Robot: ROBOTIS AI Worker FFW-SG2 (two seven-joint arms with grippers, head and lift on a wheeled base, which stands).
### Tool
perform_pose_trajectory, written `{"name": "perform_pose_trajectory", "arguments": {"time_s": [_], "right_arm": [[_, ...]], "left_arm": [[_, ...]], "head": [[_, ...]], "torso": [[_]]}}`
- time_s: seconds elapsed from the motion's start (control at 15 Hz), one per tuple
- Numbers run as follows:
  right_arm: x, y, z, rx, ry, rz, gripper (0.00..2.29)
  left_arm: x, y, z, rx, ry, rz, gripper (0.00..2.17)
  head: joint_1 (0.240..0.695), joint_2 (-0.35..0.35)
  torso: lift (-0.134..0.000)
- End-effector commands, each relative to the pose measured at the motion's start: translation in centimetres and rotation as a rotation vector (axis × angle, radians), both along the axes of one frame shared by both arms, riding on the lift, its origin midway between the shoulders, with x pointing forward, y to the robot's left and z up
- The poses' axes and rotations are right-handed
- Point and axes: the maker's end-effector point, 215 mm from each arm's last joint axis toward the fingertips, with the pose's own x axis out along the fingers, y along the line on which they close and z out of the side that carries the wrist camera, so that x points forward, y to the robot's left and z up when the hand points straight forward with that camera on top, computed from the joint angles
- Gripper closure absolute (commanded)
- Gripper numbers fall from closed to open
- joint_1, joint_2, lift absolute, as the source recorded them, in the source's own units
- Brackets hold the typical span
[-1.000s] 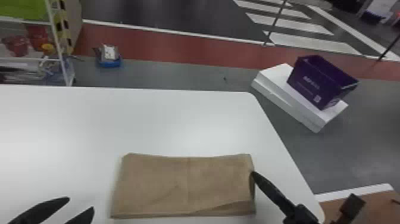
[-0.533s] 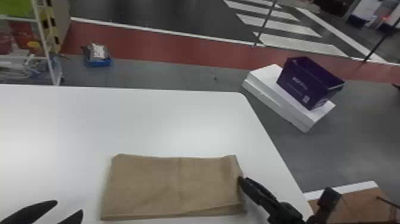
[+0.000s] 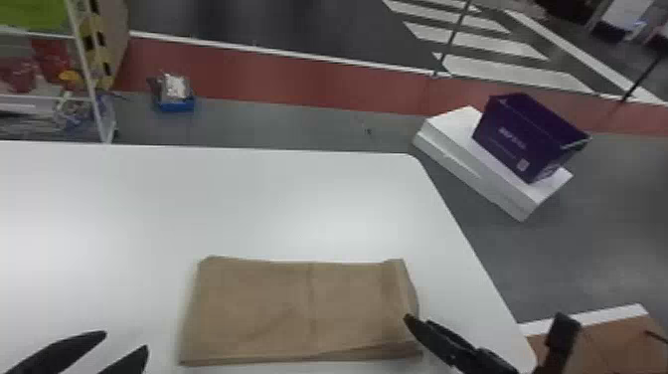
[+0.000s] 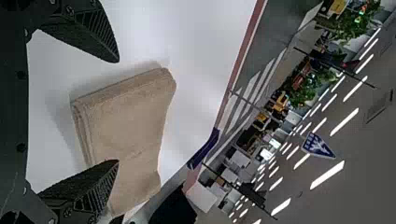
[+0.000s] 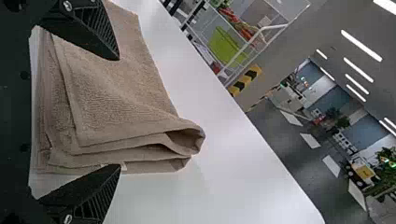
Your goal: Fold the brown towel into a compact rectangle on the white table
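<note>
A purple bin [image 3: 522,144] sits on a white box [image 3: 472,161] on the floor [image 3: 596,238]. Near a rack [image 3: 88,74] lies what seems a blue tray [image 3: 177,105].

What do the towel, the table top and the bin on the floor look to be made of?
Brown towel: soft matte cloth, probably cotton terry, going by its pebbly nap and stitched hems. White table: smooth, slightly glossy top showing a soft light patch, perhaps laminate. Purple bin: thin straight walls, possibly plastic or coated card; the look doesn't settle which.

Grey floor [image 3: 571,263] (one red band [image 3: 273,77]), ceiling lights [image 4: 327,175].
</note>
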Motion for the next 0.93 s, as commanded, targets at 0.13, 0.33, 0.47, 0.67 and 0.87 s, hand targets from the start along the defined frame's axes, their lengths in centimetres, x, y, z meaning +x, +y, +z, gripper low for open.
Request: {"name": "perform_pose_trajectory", "arguments": {"time_s": [0.13, 0.33, 0.47, 0.67, 0.87], "right_arm": [[0.1, 0.8, -0.7, 0.004, 0.020, 0.011, 0.14], [0.1, 2.3, -0.6, 0.032, 0.030, 0.043, 0.15], [-0.4, 3.9, -0.2, 0.076, 0.041, 0.078, 0.16], [-1.5, 4.7, 3.0, 0.118, -0.005, 0.108, 0.17], [-2.3, 3.2, 5.2, 0.138, -0.024, 0.098, 0.18]], "left_arm": [[0.3, 0.1, -0.2, -0.005, 0.000, 0.004, 0.14], [0.2, 0.4, -0.3, -0.006, 0.005, 0.005, 0.14], [0.3, 0.4, -0.3, -0.006, 0.003, 0.006, 0.14], [0.2, 0.6, -0.3, -0.007, 0.004, 0.008, 0.14], [-0.1, 0.5, -0.3, -0.011, 0.007, 0.005, 0.14]], "head": [[0.695, -0.300], [0.695, -0.287], [0.695, -0.267], [0.695, -0.237], [0.695, -0.228]], "torso": [[-0.124], [-0.124], [-0.124], [-0.124], [-0.124]]}}
